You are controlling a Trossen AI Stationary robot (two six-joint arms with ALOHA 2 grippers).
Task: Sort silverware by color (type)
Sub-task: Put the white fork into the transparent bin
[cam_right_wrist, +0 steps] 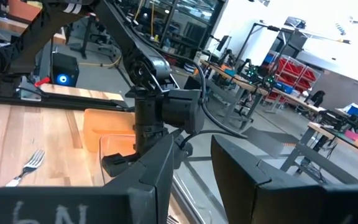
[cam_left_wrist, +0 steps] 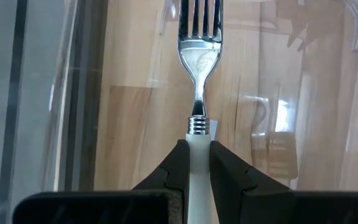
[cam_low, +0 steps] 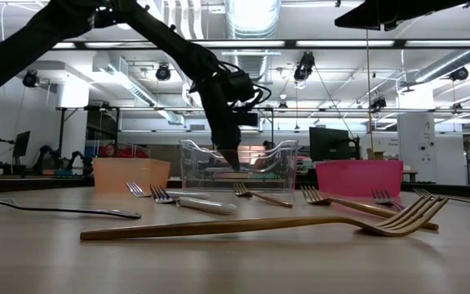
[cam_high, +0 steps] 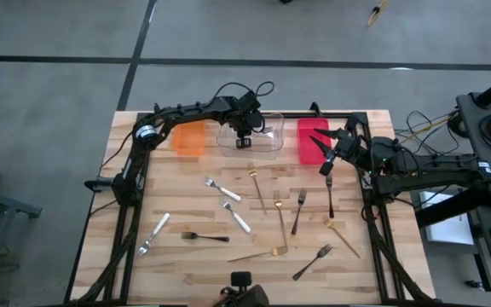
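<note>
White-handled silver fork point(cam_left_wrist: 199, 93) is pinched by L gripper point(cam_left_wrist: 196, 163) over the clear bin point(cam_high: 267, 145), btwn orange bin point(cam_high: 189, 139) and red bin point(cam_high: 310, 140). R gripper point(cam_high: 326, 165), fingers part spread and nothing held, is hung beside the red bin; other forks are scattered on the wood table point(cam_high: 186, 264).

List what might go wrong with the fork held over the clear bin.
1. The left pincer grips the white-handled silver fork only by its slim handle; it may swing or slip early.
2. It hangs inside the clear bin, so the tines may catch the wall.
3. The right pincer hovers by the red bin, and could get in the left arm's way if it moved left.
</note>
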